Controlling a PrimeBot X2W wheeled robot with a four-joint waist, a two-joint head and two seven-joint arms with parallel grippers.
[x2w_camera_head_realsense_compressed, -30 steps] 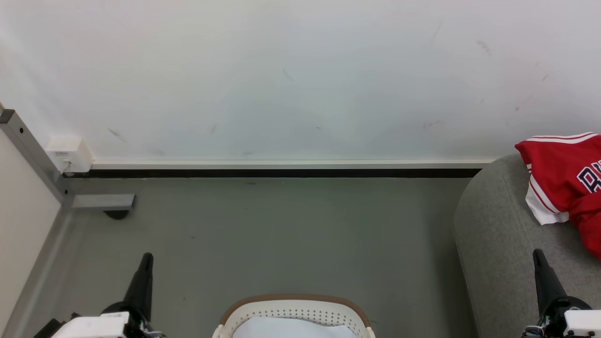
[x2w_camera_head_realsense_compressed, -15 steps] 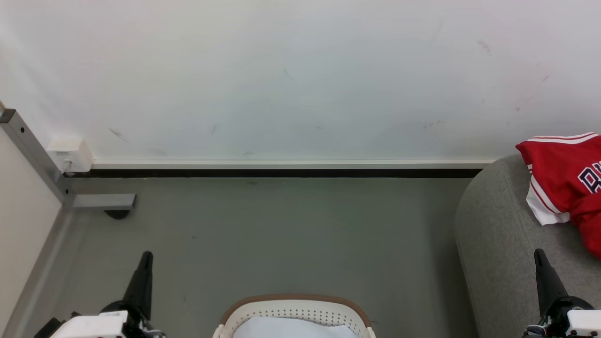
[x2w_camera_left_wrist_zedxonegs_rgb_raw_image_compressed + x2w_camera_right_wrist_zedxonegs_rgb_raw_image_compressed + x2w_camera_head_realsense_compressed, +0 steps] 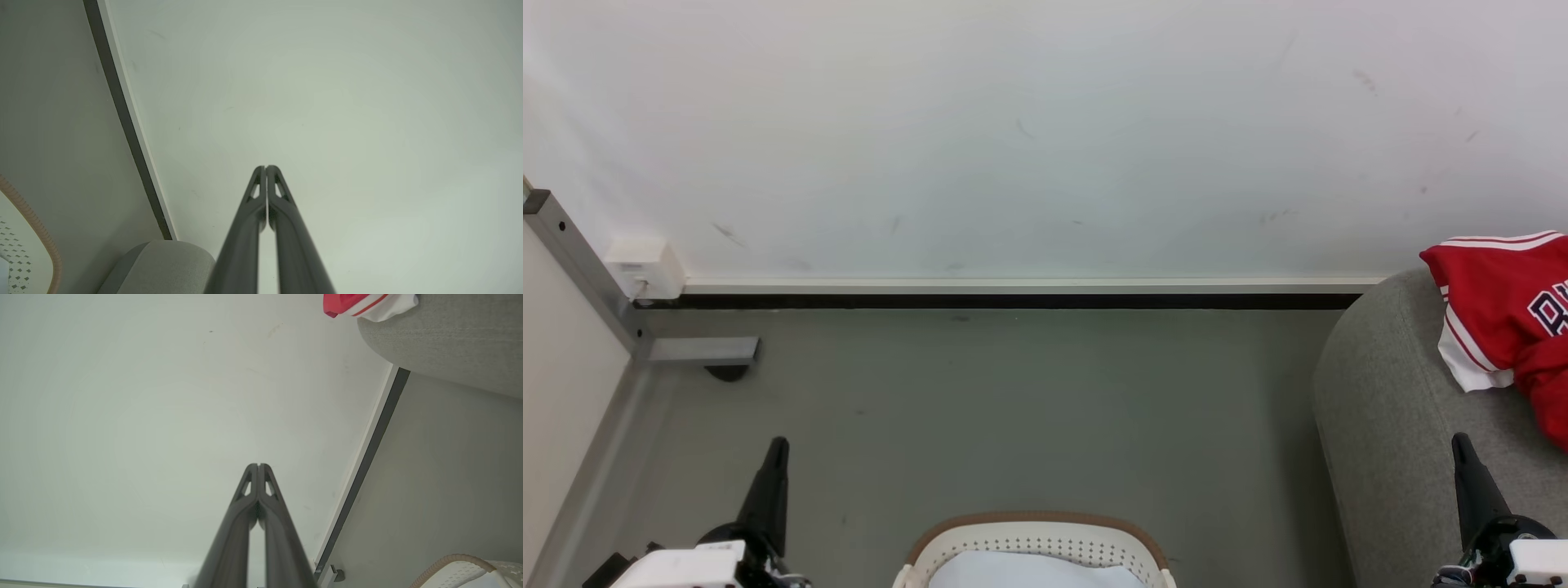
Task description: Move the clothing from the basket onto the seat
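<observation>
grey floor (image 3: 1013, 408) meets a white wall (image 3: 1029, 139). the red jersey (image 3: 1499, 302) lies on the grey sofa (image 3: 1388, 425) at right, well apart from the cream laundry basket (image 3: 1037, 529) at bottom centre. left gripper (image 3: 778, 445) and right gripper (image 3: 1459, 441) are both closed, holding nothing.

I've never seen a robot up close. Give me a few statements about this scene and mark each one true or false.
1. The red clothing lies on the grey seat. True.
2. The basket stands on the seat. False: it stands on the floor, beside the seat.
3. The left fingers and right fingers are both shut, holding nothing. True.
4. The basket's rim is blue. False: it is brown.
</observation>
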